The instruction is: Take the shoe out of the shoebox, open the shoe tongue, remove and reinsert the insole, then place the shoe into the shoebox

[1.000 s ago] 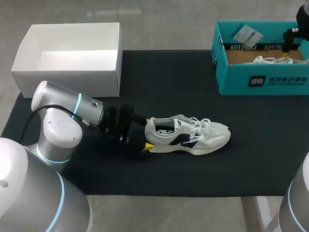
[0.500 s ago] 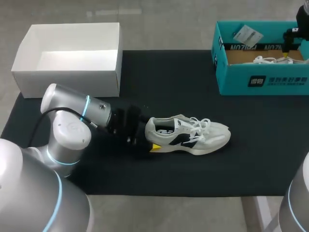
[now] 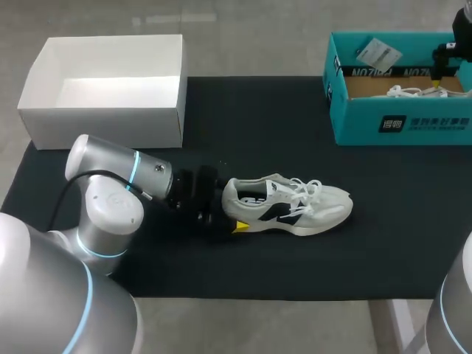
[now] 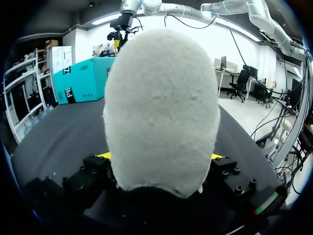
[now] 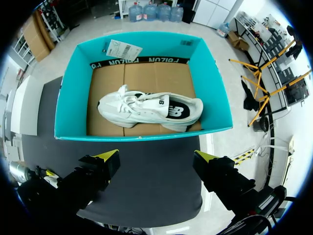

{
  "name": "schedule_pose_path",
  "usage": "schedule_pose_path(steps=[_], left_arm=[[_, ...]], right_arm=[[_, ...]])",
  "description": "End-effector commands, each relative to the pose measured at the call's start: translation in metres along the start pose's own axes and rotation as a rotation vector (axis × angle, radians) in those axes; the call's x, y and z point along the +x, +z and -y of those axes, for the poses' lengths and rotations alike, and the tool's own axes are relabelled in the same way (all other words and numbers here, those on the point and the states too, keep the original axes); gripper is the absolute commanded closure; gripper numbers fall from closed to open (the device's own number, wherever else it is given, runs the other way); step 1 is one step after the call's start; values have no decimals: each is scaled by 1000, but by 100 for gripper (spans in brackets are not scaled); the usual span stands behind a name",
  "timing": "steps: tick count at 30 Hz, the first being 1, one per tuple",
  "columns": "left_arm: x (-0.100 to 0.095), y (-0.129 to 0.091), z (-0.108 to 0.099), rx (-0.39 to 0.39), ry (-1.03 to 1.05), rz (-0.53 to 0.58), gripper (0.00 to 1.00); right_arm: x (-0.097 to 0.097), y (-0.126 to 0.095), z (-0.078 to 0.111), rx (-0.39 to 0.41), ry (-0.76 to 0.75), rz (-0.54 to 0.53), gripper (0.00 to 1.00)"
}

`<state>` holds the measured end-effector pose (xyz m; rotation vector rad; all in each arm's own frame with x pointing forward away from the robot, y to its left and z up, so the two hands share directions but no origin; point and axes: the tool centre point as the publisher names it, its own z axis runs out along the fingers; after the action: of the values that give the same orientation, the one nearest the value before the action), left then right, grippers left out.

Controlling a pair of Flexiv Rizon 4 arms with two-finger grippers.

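Squarely behind the heel, the left gripper (image 3: 228, 208) stood at the rear end of the white-and-black lace-up sneaker (image 3: 291, 206), which lay on its sole on the black table mat (image 3: 295, 125). The shoe's long axis ran across the table, heel toward the left arm and toe toward the right. The left wrist view showed the grey heel filling the space ahead, with a yellow fingertip (image 4: 103, 155) just beside it on each side. The fingers were spread around the heel, and no squeeze on it could be made out. The left arm was plainly the nearer one. The right gripper (image 5: 156, 161) hung well apart over the open teal cardboard shoebox (image 3: 398, 122), fingers wide and holding nothing, above a second white sneaker (image 5: 149, 110) lying inside. An open white cardboard box (image 3: 107, 118) sat at the mat's far left corner. Compared with a second before, the left arm had pushed forward along the shoe's axis, its visible yellow tip sliding from just short of the heel to alongside it. The sneaker itself had not shifted.
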<state>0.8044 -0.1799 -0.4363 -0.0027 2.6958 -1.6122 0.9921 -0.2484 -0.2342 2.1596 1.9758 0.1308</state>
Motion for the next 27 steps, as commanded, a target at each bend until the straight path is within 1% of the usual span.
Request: schedule_pose_path(steps=[1, 14, 16, 17, 20, 21, 22, 23, 24, 25, 26, 27], left_arm=[[0, 4, 1, 10, 3, -2, 100], [1, 2, 3, 5, 10, -11, 100], [1, 2, 3, 5, 10, -11, 100], [1, 2, 3, 5, 10, -11, 100], [1, 2, 3, 5, 10, -11, 100], [1, 2, 3, 5, 10, -11, 100], [1, 2, 3, 5, 10, -11, 100], [1, 2, 3, 5, 10, -11, 100], [1, 2, 3, 5, 10, -11, 100], [1, 2, 3, 5, 10, -11, 100], [1, 2, 3, 5, 10, -11, 100], [1, 2, 3, 5, 10, -11, 100]], right_arm=[[0, 0, 1, -2, 1, 0, 0], [0, 0, 1, -2, 1, 0, 0], [6, -8, -2, 29, -6, 48, 0], [12, -11, -2, 45, -7, 69, 0], [40, -18, 5, 82, -9, 130, 0], [47, -18, 7, 81, -8, 130, 0], [59, -19, 12, 92, -6, 141, 0], [65, -20, 15, 97, 3, 145, 0], [78, -20, 21, 93, 9, 129, 0], [86, -21, 24, 93, 11, 127, 0], [98, -21, 30, 96, 10, 136, 0], [104, -21, 33, 95, 10, 139, 0]])
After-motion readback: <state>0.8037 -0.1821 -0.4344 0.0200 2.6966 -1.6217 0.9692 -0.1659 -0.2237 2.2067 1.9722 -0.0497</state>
